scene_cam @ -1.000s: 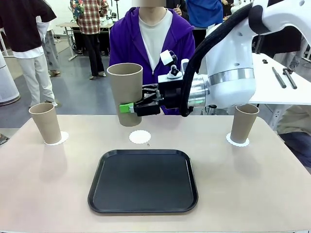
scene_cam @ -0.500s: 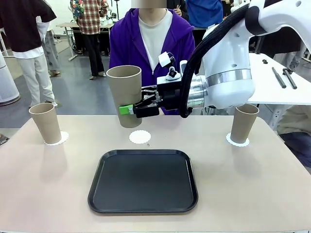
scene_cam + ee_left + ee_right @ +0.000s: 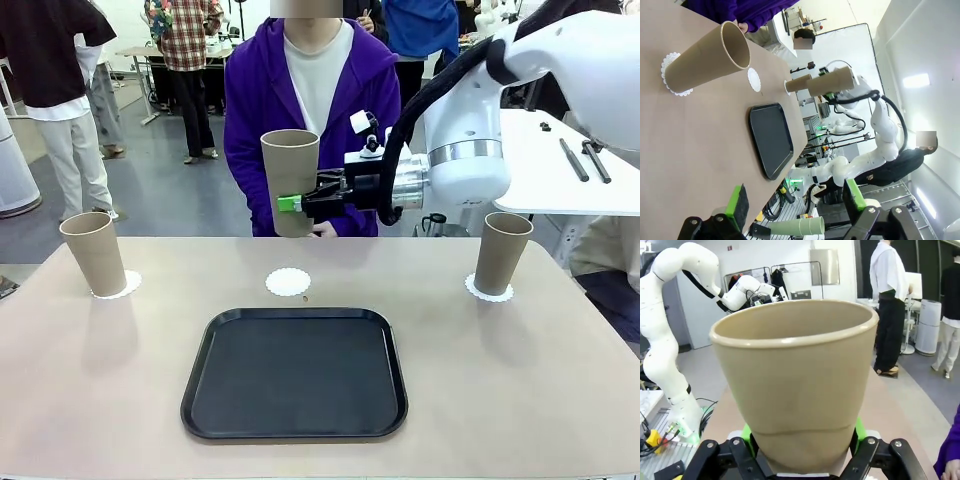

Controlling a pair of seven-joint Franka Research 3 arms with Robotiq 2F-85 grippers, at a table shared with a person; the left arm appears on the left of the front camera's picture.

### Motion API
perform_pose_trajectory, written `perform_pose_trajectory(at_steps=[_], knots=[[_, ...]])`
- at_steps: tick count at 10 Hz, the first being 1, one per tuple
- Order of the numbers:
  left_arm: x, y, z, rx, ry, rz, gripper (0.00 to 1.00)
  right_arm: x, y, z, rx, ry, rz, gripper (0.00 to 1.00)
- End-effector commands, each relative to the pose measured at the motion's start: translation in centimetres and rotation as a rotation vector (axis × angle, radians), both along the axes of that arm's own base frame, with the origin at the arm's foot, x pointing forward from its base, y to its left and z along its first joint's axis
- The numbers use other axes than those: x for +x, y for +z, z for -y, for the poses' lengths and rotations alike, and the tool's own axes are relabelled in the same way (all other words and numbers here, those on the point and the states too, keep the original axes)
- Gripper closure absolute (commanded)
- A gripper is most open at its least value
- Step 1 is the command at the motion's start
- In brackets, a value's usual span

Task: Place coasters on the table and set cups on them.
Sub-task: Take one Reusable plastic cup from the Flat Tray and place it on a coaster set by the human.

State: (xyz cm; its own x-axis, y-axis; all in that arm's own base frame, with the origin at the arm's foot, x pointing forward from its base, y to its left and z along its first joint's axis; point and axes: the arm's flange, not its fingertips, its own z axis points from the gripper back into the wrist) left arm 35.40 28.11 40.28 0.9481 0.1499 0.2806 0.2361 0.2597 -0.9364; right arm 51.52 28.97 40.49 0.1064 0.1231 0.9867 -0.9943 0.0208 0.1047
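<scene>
Front cam sits on the robot's side, looking across the smooth light beige table (image 3: 90, 400) toward the person. Left wrist cam is rolled sideways, low over that table, also catching the flat black rectangular tray (image 3: 771, 140). Right wrist cam stares point-blank at the matte greyish-tan tapered tumbler (image 3: 797, 380) between its own fingers.

1. Front view: right gripper (image 3: 300, 203) grips the held cup (image 3: 290, 180) low on its wall; the near finger covers part of that wall, the far finger is behind the cup.
2. Right wrist view: held cup's base is cut by the bottom edge, finger pads mostly hidden behind it.
3. Left wrist view: left gripper (image 3: 796, 201) is cut off at the bottom edge.
4. Front view: small dark speck (image 3: 306, 298) beside the middle coaster (image 3: 288, 281), too small to identify.
5. Right arm is cropped at the upper right edge.
</scene>
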Motion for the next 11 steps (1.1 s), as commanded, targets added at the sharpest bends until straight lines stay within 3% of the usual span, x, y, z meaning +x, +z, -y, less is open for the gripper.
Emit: perform_pose_trajectory(at_steps=[1,4,8,11], knots=[[-0.3,0.1,-0.1,0.0,-0.003,0.009,0.0,4.3,-1.0,-1.8,0.004,0.102,-0.031,0.17],[-0.3,0.1,-0.1,0.0,-0.003,0.009,0.0,8.3,-4.3,-2.9,-0.043,0.198,-0.058,0.17],[-0.3,0.1,-0.1,0.0,-0.003,0.009,0.0,11.8,-7.0,-1.9,0.013,0.169,-0.05,0.17],[-0.3,0.1,-0.1,0.0,-0.003,0.009,0.0,12.8,-8.8,-1.6,0.001,0.129,-0.042,0.17]])
